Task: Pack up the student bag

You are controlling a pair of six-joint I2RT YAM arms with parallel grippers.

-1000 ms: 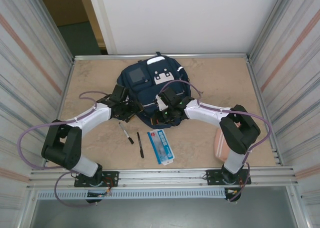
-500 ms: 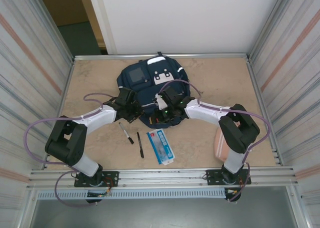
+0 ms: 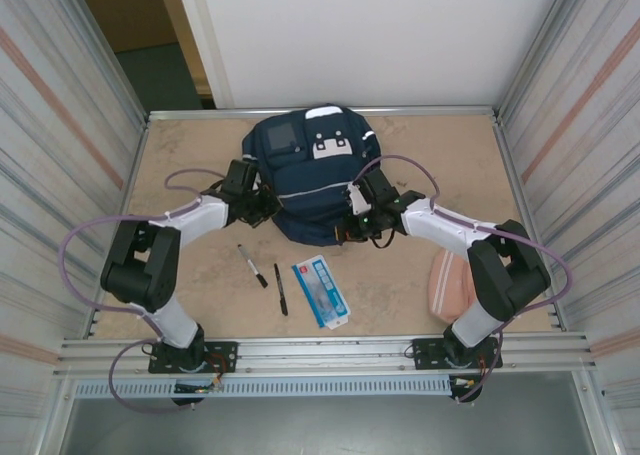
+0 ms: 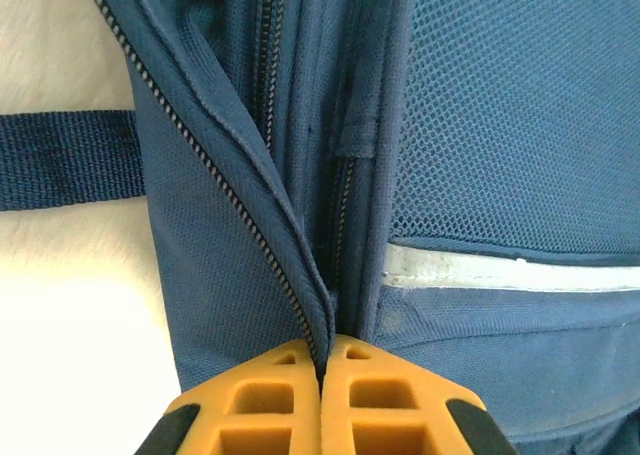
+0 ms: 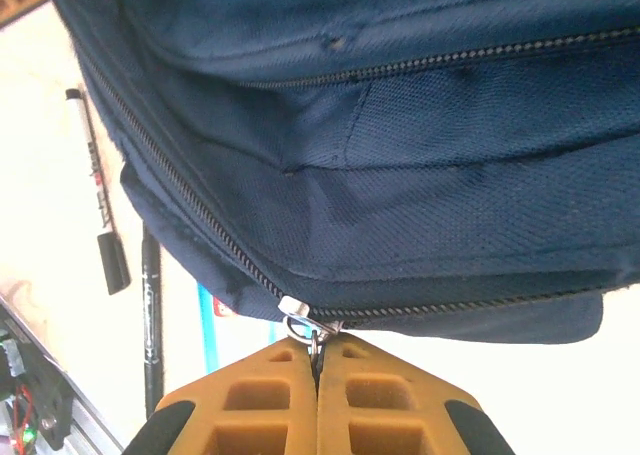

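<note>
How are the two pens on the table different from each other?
The marker has a white barrel with a black cap; the thin pen is black all over. The marker lies slanted; the thin pen lies nearly straight, front to back. The thin pen lies nearer the blue-and-white packet than the marker. Both lie flat on the table, outside the student bag.
</note>
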